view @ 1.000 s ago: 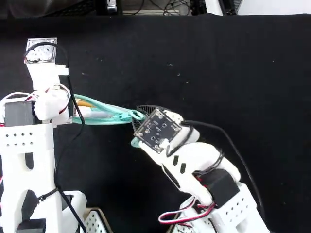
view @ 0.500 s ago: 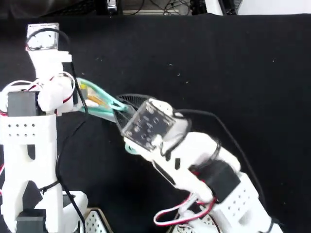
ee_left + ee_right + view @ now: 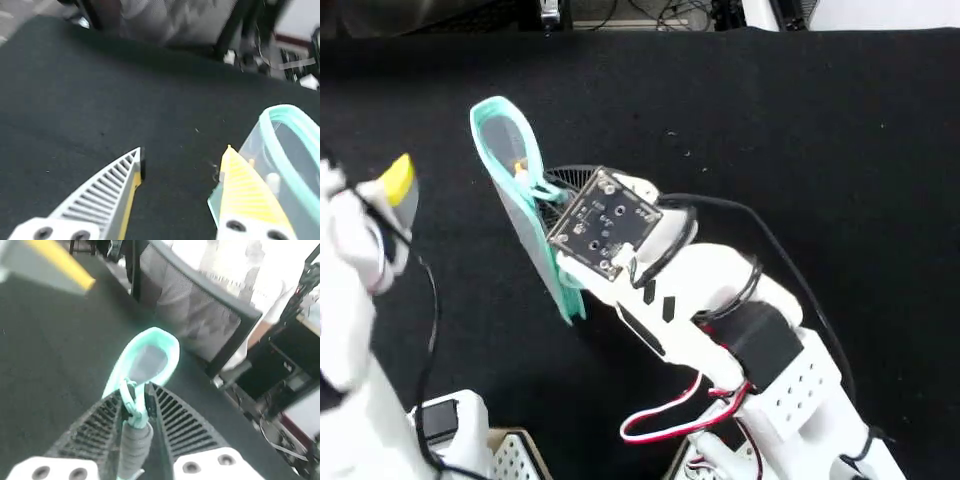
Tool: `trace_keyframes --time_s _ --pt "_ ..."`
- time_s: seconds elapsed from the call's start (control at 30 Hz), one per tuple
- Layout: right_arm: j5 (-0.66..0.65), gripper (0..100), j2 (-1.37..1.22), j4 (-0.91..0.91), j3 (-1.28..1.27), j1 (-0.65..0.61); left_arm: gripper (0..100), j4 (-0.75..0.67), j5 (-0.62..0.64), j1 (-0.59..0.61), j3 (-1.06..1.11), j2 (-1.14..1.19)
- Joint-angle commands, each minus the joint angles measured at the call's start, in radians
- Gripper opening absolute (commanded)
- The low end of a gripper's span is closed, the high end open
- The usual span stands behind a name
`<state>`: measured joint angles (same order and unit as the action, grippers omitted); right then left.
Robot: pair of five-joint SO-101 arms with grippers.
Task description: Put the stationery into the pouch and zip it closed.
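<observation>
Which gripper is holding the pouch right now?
The right gripper: its jaws are shut on the teal rim of the pouch. The left gripper has its jaws open with nothing between them.

Pouch: clear with mint-green trim, tilted up on edge, rounded end far, gripped at its zip by the right hand.
Stationery: orange and white pieces inside.

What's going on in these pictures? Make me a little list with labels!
pouch: teal-edged, clear side, held up and tilted
right gripper: shut on the pouch near its zipper
left gripper: open, empty, beside the pouch
stationery: small bits inside the pouch
table: black
</observation>
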<state>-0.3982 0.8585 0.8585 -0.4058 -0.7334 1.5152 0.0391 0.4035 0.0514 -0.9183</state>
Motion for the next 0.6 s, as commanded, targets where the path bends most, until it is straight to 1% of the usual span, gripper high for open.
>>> trace_keyframes --time_s 0.0,0.07,0.13,0.2,0.27,0.43,0.5,0.57 --pt "0.0 1.2 -0.039 0.04 0.15 -0.017 26 -0.006 -0.051 -0.019 0.15 -0.091" --pt "-0.002 1.2 -0.082 0.098 0.219 -0.018 26 -0.018 -0.098 -0.096 0.265 -0.12" --pt "-0.003 1.2 -0.125 0.147 0.283 -0.018 26 -0.063 -0.103 -0.176 0.38 -0.146" --pt "-0.012 1.2 -0.163 0.184 0.34 -0.023 26 -0.141 -0.083 -0.239 0.478 -0.161" --pt "-0.044 1.2 -0.189 0.229 0.389 -0.025 26 -0.264 -0.06 -0.28 0.57 -0.164" --pt "-0.109 1.2 -0.194 0.368 0.476 -0.072 26 -0.617 -0.006 -0.288 0.716 -0.169" --pt "-0.135 1.2 -0.199 0.393 0.489 -0.075 26 -0.703 0.04 -0.274 0.728 -0.172" --pt "-0.157 1.2 -0.2 0.391 0.486 -0.066 26 -0.72 0.083 -0.257 0.728 -0.173"
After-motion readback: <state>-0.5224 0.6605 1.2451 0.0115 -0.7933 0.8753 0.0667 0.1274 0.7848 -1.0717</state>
